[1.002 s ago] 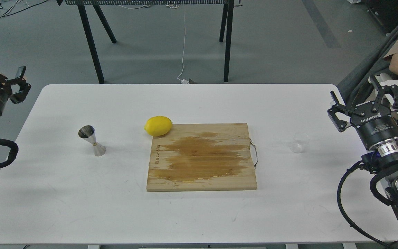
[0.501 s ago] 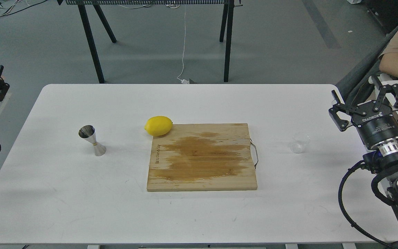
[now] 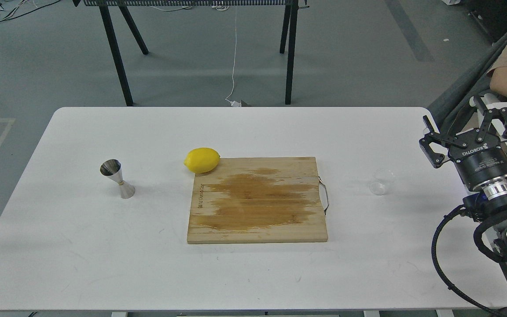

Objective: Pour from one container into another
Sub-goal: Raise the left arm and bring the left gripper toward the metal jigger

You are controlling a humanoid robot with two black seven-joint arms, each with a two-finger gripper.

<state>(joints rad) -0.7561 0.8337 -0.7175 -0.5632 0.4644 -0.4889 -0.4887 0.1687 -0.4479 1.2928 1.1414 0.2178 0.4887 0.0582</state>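
Jaws of the right gripper [image 3: 470, 128] spread wide, empty, right of the wooden board [image 3: 257, 200]; clear plastic cup [image 3: 381, 181] between, steel hourglass jigger [image 3: 117, 178] left.

Jigger [image 3: 117, 178] left of board [image 3: 257, 200], cup [image 3: 381, 181] right.

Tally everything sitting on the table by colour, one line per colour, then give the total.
Yellow: 1, the lemon
Steel: 1, the jigger
Clear: 1, the cup
Wood brown: 1, the board
Total: 4
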